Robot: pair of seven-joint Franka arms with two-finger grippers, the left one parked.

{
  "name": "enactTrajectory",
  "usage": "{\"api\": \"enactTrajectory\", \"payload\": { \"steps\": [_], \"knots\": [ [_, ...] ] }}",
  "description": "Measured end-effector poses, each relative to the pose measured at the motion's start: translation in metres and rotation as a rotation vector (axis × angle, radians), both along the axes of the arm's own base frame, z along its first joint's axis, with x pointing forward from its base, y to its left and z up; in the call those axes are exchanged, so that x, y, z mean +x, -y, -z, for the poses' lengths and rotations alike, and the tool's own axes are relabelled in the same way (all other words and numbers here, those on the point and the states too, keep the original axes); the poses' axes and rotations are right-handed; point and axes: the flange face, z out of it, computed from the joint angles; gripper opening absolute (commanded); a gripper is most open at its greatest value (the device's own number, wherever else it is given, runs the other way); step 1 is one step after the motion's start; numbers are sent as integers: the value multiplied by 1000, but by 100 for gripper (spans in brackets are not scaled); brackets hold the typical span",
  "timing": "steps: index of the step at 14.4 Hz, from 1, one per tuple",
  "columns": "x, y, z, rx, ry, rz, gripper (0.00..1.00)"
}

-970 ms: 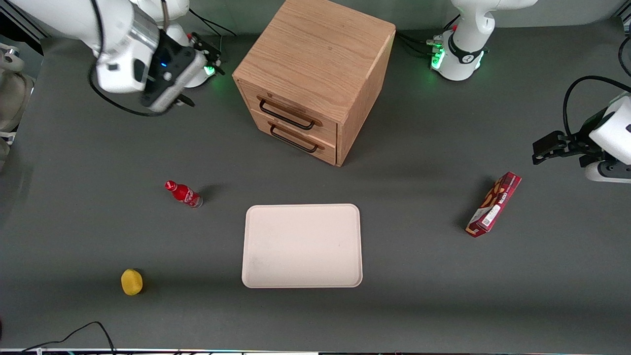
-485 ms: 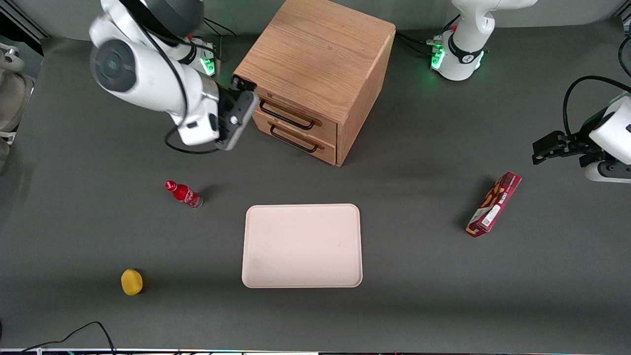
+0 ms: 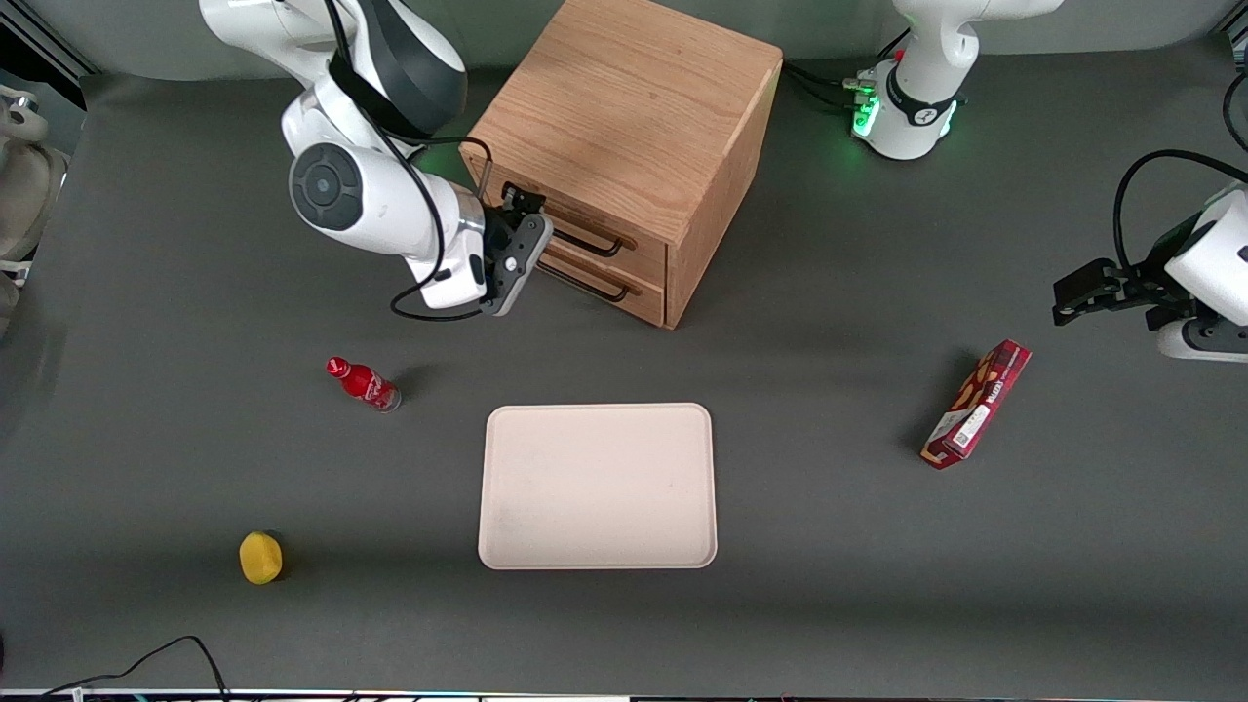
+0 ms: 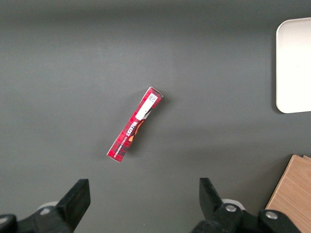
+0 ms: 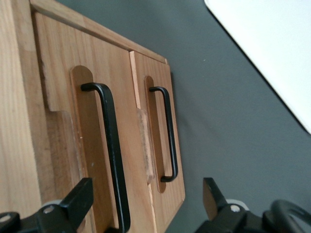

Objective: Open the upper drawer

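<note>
Upper drawer (image 3: 585, 229) shut — gripper (image 3: 519, 210) just in front of its handle (image 5: 112, 150), fingers (image 5: 77, 201) spread apart.

Oak upper drawer (image 3: 585, 222), black handle (image 5: 112, 150)

no legible text, even on the red box (image 4: 134, 125)

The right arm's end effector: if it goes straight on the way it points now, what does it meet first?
Probably the upper drawer, at its black handle. The open end effector points at the cabinet front, handle between its fingers; remaining depth is unclear.
</note>
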Motion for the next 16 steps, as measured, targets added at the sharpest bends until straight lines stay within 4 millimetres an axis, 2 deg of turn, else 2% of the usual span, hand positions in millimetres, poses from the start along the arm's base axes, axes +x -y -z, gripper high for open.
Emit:
{"api": "enactTrajectory", "payload": {
  "steps": [4,16],
  "knots": [
    [-12,-11,16,17,0,6,100],
    [-15,-14,45,31,32,41,100]
  ]
}}
